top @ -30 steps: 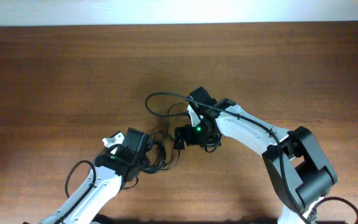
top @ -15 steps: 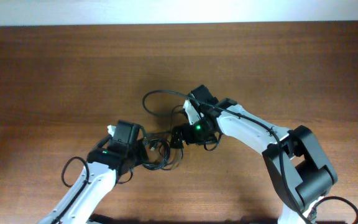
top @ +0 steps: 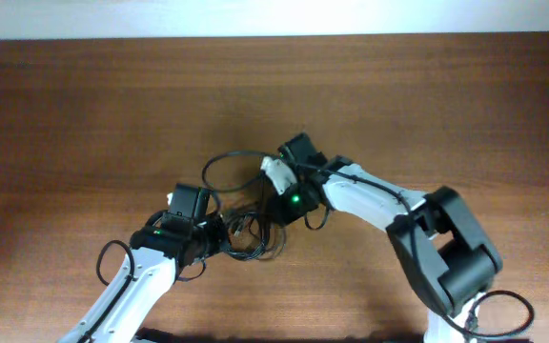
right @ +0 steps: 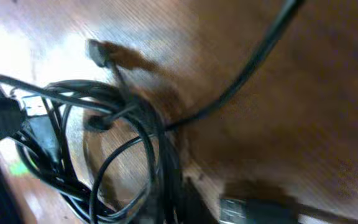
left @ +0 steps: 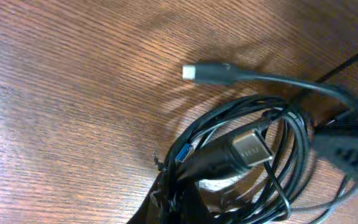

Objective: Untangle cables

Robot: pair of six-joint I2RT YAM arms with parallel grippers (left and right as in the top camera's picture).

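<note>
- left gripper (left: pixel 166 191) looks pinched shut on the cables (left: pixel 248 150), the bundle runs right into its tips
- right gripper (top: pixel 273 211) sits just beside that bundle, can't tell if it's closed
- cables are a coiled tangle on the wooden table (top: pixel 84 114) between both arms
- one loop (top: pixel 229 153) sticks out, and one plug (left: pixel 207 71) lies loose beside the coil

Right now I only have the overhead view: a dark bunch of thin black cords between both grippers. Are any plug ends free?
Observer: Yes. Left wrist view shows a black plug with a silver tip lying alone on the wooden table, outside the coiled thin black cables.
Operator: Any inside the coil?
Observer: A flat silver connector lies within the loops.
Operator: Right side?
Observer: Right wrist view shows one black strand leaving the bundle.
</note>
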